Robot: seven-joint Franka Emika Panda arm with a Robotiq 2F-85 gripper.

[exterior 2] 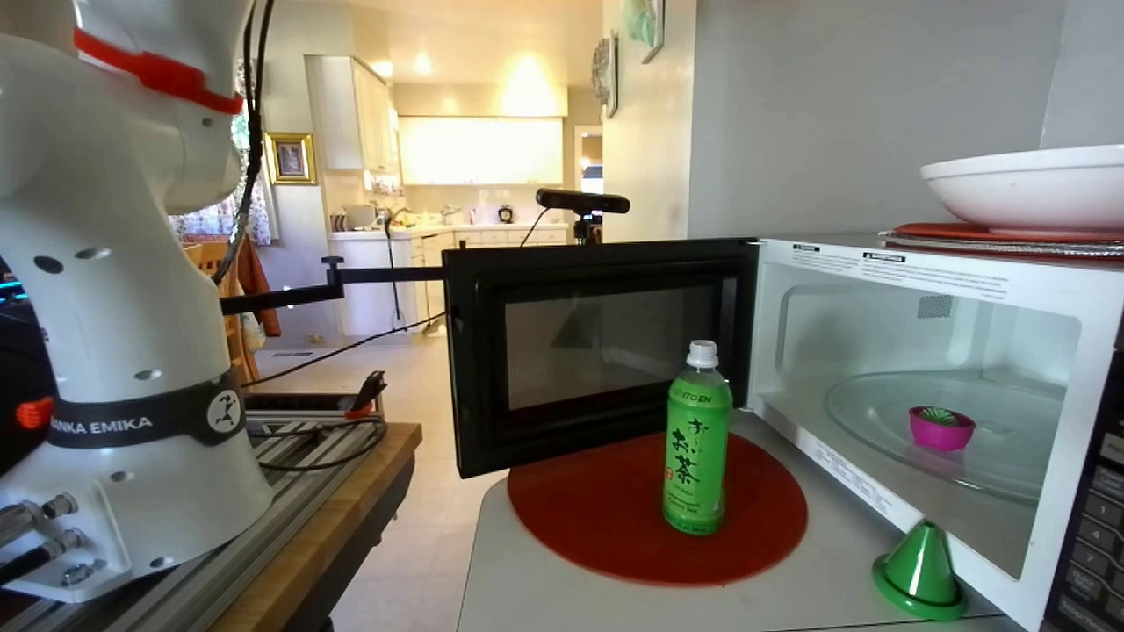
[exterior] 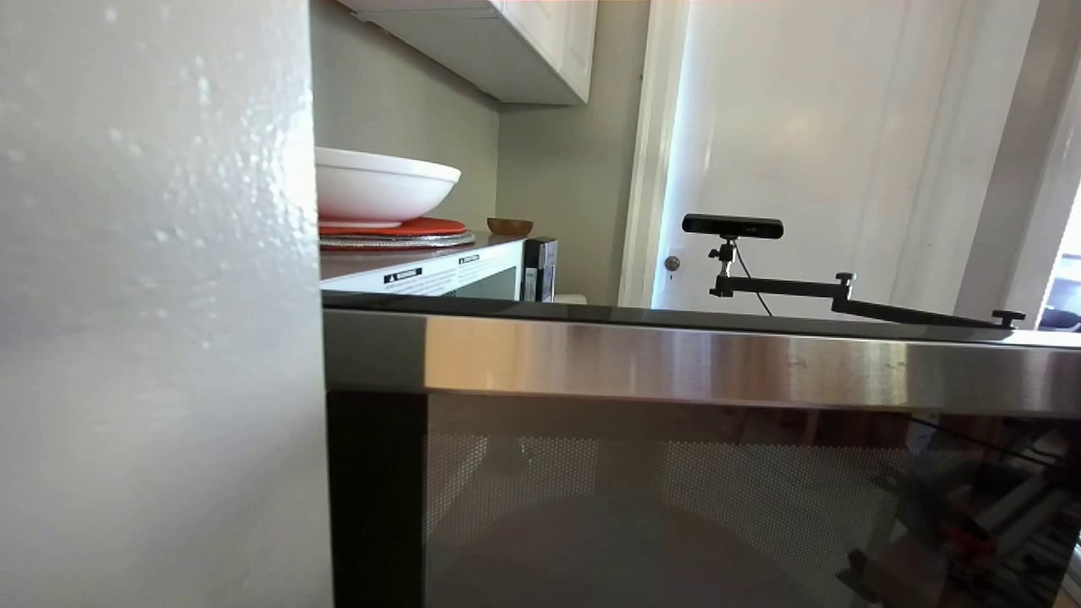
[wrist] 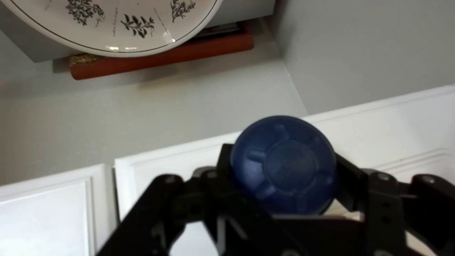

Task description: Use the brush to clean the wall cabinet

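Can see in the wrist view the gripper (wrist: 284, 169) clamped on a round dark-blue brush (wrist: 282, 156), pinched from both sides, with the recessed end toward the camera. Cannot make out the far side of the brush, hidden from this angle. Can find the wall cabinet (wrist: 398, 129) directly behind in that view, white-doored, with raised moulding along the edges; cannot tell whether touched by the brush. Can note in the upper part a white plate (wrist: 135, 21) with dark herb prints, partly cut off, and a long red item (wrist: 177, 56) close under the rim. In an exterior view, can place the cabinet high on the wall, above a white bowl (exterior: 380, 186) resting on stacked round mats (exterior: 431, 226) atop the microwave oven (exterior: 435, 274). Also in an exterior view, can spot the microwave door (exterior 2: 597, 351) swung wide, and before it an Ito En green tea bottle (exterior 2: 698, 456), upright on a round red mat (exterior 2: 580, 522); inside the oven, a pink cup (exterior 2: 941, 430) on the glass turntable (exterior 2: 878, 412); near the oven's front, a green cone (exterior 2: 922, 570), point up.
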